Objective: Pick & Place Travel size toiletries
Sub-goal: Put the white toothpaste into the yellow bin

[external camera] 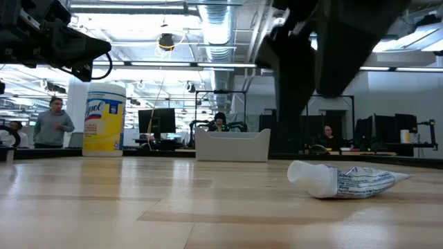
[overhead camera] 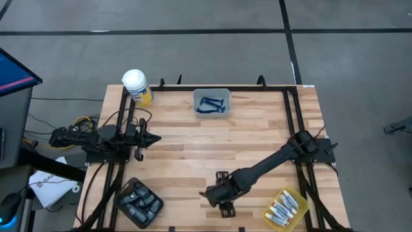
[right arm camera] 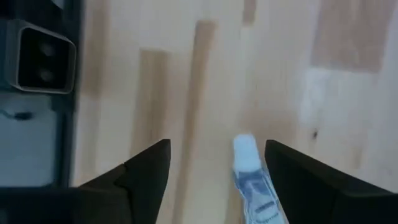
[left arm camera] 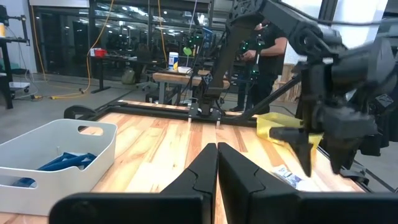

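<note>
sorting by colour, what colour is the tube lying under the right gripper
White with blue print, cap white; the squeeze tube shows best in the low view.

Squeeze tube [right arm camera: 252, 186] cut off by right wrist picture's edge, print blurred. From above, same tube hidden under right tool [overhead camera: 217, 196]. Dark pieces in black tray [overhead camera: 138, 203] too small to tell apart. Razors [left arm camera: 62, 162] partly hidden behind white bin [left arm camera: 59, 152] wall.
</note>
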